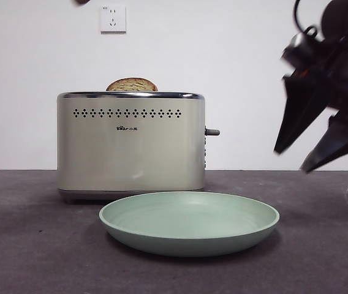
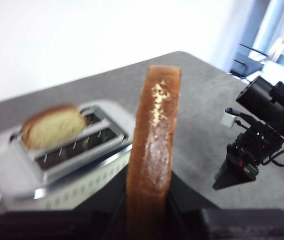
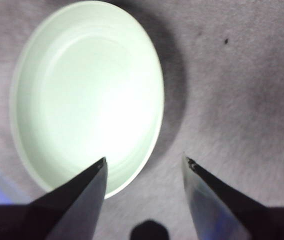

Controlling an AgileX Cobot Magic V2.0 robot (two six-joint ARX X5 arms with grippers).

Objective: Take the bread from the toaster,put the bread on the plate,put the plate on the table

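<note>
The bread, a thick slice with dark brown crust, stands edge-on and upright, clamped between the jaws of the left pincer and lifted clear above the toaster. It is out of the front view's frame. A second slice sits in one slot of the toaster, only its domed top showing above the chrome rim; the neighbouring slot is bare, its wire guides visible from the left wrist. The cream toaster stands on the dark grey counter, side lever toward the right of the front view. Just in front of it lies the pale mint-green plate, flat on the counter, with nothing on it. The right pincer hangs above the counter with jaws spread apart, gripping nothing, one jaw tip over the rim of the plate. From the front it appears dark at the right edge, well above plate level. A white wall socket is mounted behind the toaster.
</note>
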